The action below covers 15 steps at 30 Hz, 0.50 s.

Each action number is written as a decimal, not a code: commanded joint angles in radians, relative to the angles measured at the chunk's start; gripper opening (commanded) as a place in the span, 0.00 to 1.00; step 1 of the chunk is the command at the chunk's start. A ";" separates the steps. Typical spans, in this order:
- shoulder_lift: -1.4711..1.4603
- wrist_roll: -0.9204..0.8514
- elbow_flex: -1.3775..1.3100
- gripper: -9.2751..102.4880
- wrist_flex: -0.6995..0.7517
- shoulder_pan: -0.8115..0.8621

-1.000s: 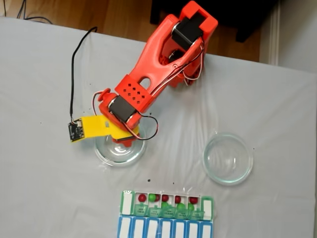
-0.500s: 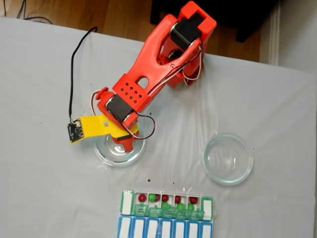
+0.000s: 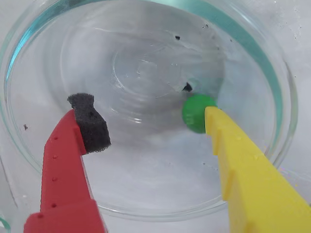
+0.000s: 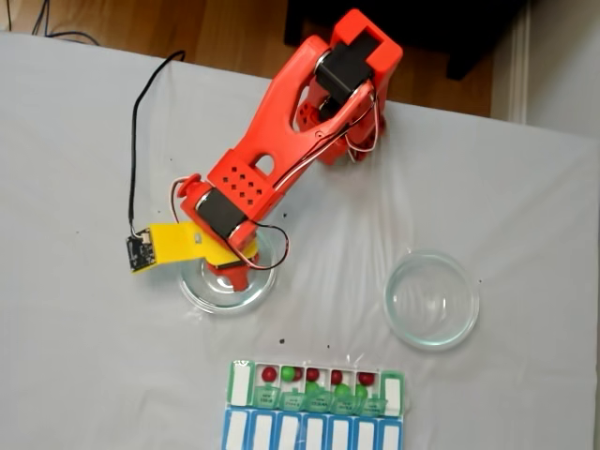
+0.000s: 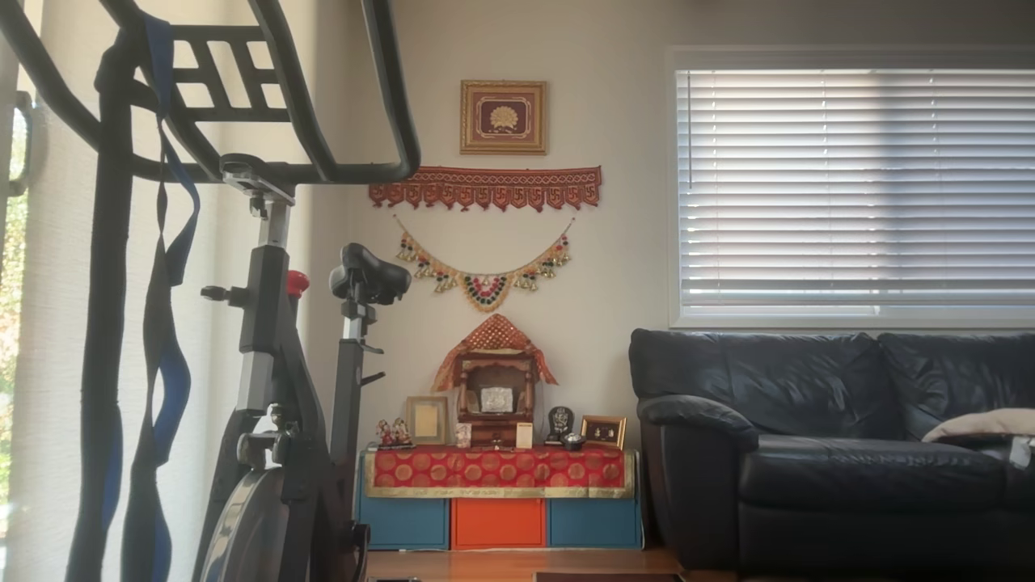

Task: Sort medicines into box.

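Observation:
In the wrist view a single green medicine ball [image 3: 196, 112] lies in a round clear glass dish [image 3: 146, 29]. My gripper [image 3: 148, 115] is open down inside that dish. Its yellow finger tip [image 3: 214, 121] touches the ball's right side. Well to the left stands the red finger with its black foam pad [image 3: 90, 124]. In the fixed view the orange arm reaches over the left dish [image 4: 192, 291], with the gripper [image 4: 231, 272] in it. The box [image 4: 317, 386] lies at the near edge, its lids open, with dark red medicines [image 4: 269, 373] and green ones [image 4: 289, 373] in its compartments.
A second clear glass dish [image 4: 432, 300] stands to the right. A blue-framed row with white lids [image 4: 312, 433] lies against the box's near side. Tiny black specks dot the white cloth [image 4: 75, 356]. The wrist camera's cable [image 4: 137, 122] runs back on the left.
The arm has leaned a little further left and down, bringing the gripper lower into the left dish. The box and the right dish have not moved.

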 commanded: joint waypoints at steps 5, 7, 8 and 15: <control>0.005 0.011 -0.051 0.42 0.020 -0.002; 0.006 0.011 -0.054 0.42 0.029 0.000; 0.006 0.011 -0.055 0.42 0.034 0.000; -0.012 0.048 -0.058 0.42 0.049 -0.032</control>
